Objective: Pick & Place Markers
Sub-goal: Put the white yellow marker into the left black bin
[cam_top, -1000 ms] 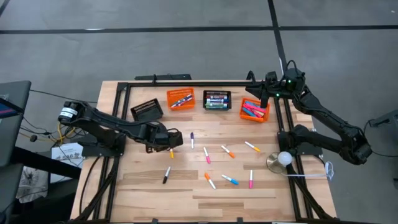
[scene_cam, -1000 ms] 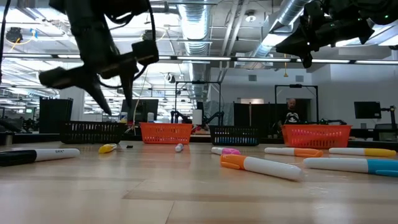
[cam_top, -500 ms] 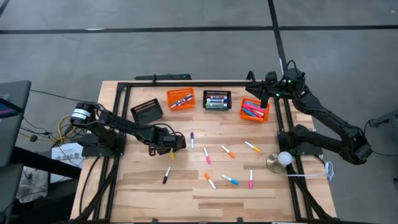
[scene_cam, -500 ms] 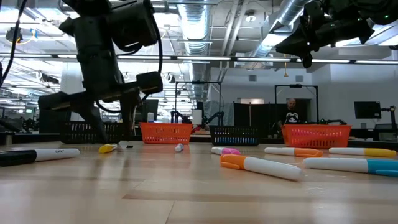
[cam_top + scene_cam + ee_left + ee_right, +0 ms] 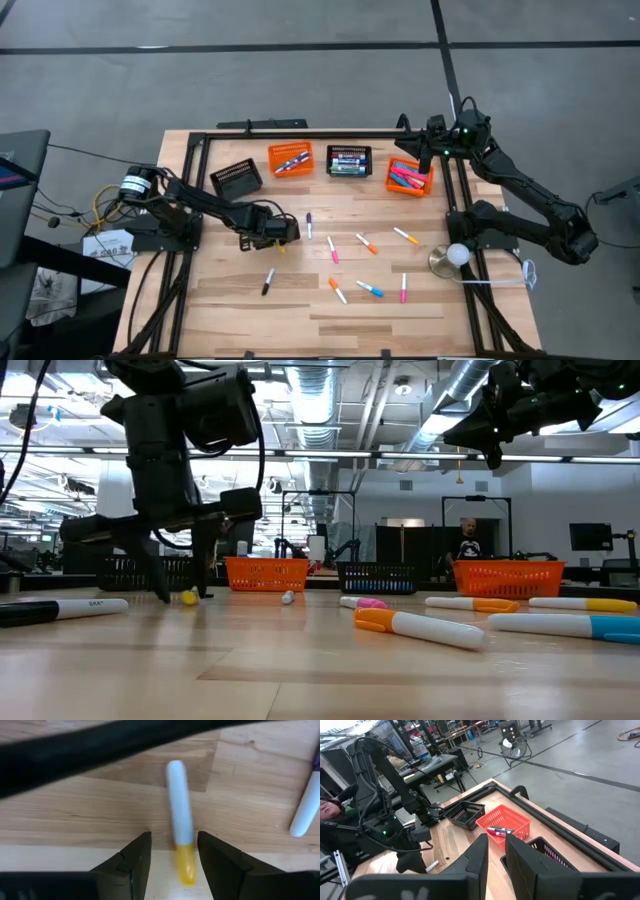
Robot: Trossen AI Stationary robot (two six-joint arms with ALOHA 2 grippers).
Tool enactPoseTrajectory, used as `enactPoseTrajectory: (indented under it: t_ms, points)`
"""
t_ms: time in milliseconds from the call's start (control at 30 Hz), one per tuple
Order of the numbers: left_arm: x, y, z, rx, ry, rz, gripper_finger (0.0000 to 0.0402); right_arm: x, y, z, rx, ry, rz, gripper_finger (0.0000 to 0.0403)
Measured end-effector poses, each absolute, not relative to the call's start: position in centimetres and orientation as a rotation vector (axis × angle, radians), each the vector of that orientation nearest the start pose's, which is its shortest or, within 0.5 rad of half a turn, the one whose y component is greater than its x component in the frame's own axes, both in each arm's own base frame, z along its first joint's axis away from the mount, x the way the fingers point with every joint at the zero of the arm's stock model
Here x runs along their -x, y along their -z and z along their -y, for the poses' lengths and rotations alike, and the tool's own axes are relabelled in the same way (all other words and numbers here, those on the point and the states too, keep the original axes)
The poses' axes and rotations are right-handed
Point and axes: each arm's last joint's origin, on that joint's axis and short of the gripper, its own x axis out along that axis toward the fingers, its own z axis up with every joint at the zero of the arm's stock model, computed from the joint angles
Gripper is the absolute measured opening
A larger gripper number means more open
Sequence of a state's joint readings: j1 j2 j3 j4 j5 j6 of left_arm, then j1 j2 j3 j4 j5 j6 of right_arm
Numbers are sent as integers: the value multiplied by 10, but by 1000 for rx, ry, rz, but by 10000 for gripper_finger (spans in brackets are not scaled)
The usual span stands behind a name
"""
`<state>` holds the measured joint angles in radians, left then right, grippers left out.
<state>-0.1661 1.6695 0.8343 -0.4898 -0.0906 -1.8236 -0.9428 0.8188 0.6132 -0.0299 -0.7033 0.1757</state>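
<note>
A white marker with a yellow cap (image 5: 180,820) lies flat on the wooden table (image 5: 300,305). My left gripper (image 5: 278,243) points down over it, open, fingertips at table height, one finger on each side of the yellow cap end (image 5: 188,597). Several more markers lie loose on the table, among them a purple one (image 5: 309,224), a pink one (image 5: 333,250) and a black one (image 5: 268,283). My right gripper (image 5: 496,857) is held high at the far right, over the right-hand orange basket (image 5: 410,177). It is shut and holds nothing. My left gripper comes from above, its fingers lying across the marker at the yellow cap end (image 5: 186,865). The cap lies close to one finger (image 5: 215,865); whether they touch, I cannot tell. The marker rests flat on the table.
Along the far edge stand a tilted black basket (image 5: 237,178), an orange basket (image 5: 290,159) and a black basket (image 5: 349,161), each with markers or dark. A round metal object with a white ball (image 5: 452,258) sits near the right edge. The near strip of table is bare wood.
My left gripper has come down to the table over the yellow-capped marker and tipped more steeply downward; its fingers now stand on either side of the cap. The marker has shifted a little.
</note>
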Motion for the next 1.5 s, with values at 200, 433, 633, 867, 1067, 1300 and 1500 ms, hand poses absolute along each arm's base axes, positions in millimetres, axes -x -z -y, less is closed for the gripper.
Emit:
enactPoseTrajectory:
  t_ms: [200,433,633,867,1067,1300,1500]
  points:
    - [-276,-123,44,1371,-1138,-960,162,-120,-284,134,-348,252,-140,56]
    - [-276,-122,44,1393,-1158,-952,162,-120,-284,134,-348,251,-140,56]
    - [-275,-122,44,1382,-1155,-962,155,-120,-284,134,-348,250,-140,56]
    - [-274,-121,43,1357,-1174,-948,79,-120,-284,134,-350,249,-142,56]
    - [-274,-121,43,1329,-1181,-909,41,-120,-283,134,-359,250,-151,56]
    - [-274,-121,42,1299,-1167,-915,65,-120,-283,134,-341,252,-153,56]
    - [-271,-131,43,1280,-1120,-912,49,-120,-283,134,-339,252,-153,56]
